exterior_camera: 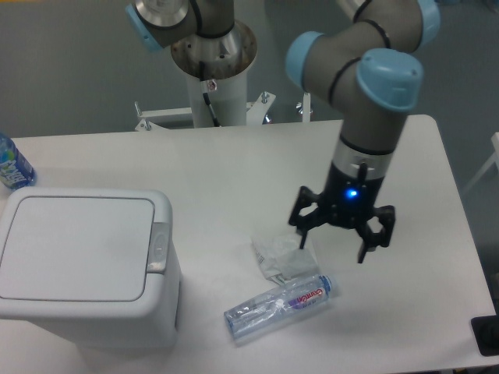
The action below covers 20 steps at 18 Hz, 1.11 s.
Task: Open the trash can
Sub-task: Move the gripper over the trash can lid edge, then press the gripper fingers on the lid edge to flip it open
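Note:
The trash can (82, 265) is a boxy white bin at the front left of the table. Its flat lid (74, 247) lies closed, and a small grey push-button latch (158, 248) sits on its right rim. My gripper (337, 243) hangs over the middle-right of the table, far to the right of the bin, just above the right edge of a crumpled wrapper. Its fingers (302, 234) are spread apart with nothing between them, and a blue light glows on its body.
A crumpled white wrapper (282, 257) and a clear plastic bottle (279, 304) lie between the bin and my gripper. A blue-labelled bottle (11, 164) stands at the far left edge. The arm's base column (214, 70) rises behind the table.

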Each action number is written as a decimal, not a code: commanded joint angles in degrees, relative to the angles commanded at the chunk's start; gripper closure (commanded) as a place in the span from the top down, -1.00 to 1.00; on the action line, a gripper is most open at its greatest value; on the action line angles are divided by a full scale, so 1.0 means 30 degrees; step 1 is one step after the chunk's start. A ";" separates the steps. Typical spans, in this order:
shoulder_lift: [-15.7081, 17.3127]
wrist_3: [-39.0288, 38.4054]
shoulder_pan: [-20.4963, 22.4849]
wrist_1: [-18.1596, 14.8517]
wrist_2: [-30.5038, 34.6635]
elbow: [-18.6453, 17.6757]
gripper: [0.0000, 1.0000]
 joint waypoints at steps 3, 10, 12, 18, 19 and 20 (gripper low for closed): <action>0.0324 -0.1260 -0.0527 0.0029 -0.0378 0.0467 1.00; 0.0559 -0.3169 -0.2109 0.3397 -0.2109 0.0089 1.00; 0.0676 -0.3141 -0.2404 0.3661 -0.2109 -0.0611 1.00; 0.1321 -0.3081 -0.2756 0.4160 -0.2109 -0.1991 1.00; 0.1321 -0.3081 -0.2756 0.4160 -0.2109 -0.2021 1.00; 0.1321 -0.3052 -0.2814 0.4160 -0.2080 -0.2050 1.00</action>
